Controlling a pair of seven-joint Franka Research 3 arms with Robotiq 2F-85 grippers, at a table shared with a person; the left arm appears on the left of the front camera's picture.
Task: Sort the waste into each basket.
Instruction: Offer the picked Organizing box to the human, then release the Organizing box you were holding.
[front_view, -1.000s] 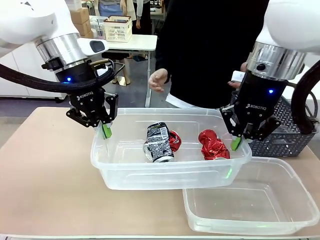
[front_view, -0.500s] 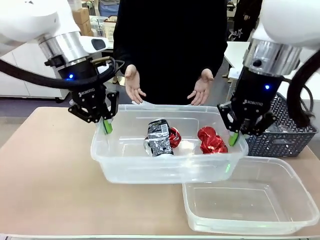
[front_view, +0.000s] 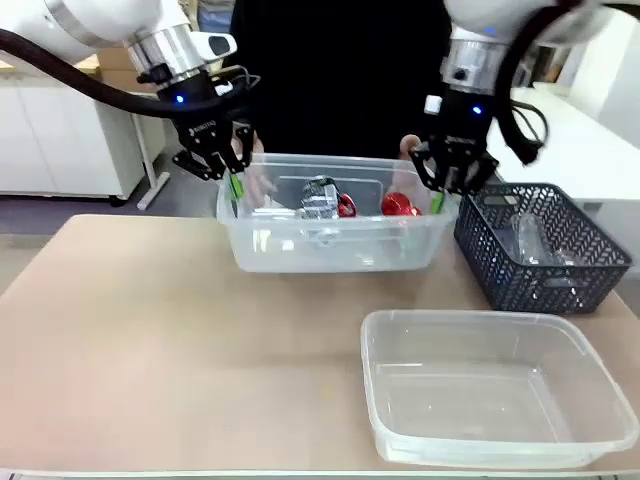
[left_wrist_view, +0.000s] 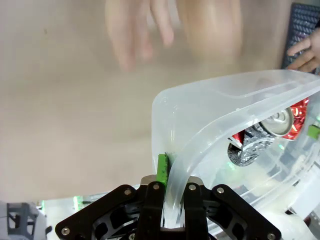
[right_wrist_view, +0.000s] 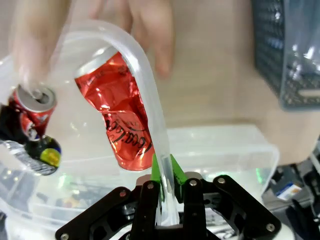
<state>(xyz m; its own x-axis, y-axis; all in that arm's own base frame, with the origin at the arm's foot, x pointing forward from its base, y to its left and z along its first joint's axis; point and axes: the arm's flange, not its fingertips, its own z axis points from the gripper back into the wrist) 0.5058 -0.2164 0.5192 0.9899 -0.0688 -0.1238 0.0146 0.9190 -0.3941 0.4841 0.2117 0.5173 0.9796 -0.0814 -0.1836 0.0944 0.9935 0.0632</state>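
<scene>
Nearest you sits an empty clear tub (front_view: 470, 319), with a slate lattice basket (front_view: 500, 272) behind it on the right. Farther out, your left gripper (front_view: 235, 187) and right gripper (front_view: 437, 198) each pinch an end rim of the waste tub (front_view: 330, 258). It's lying left-to-right with crushed cans (front_view: 400, 205) inside, and the person's hands (left_wrist_view: 142, 32) are right behind it.

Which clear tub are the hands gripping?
The far tub, holding red and black waste; left hand and right hand clamp its rims. The near tub lies untouched.
</scene>
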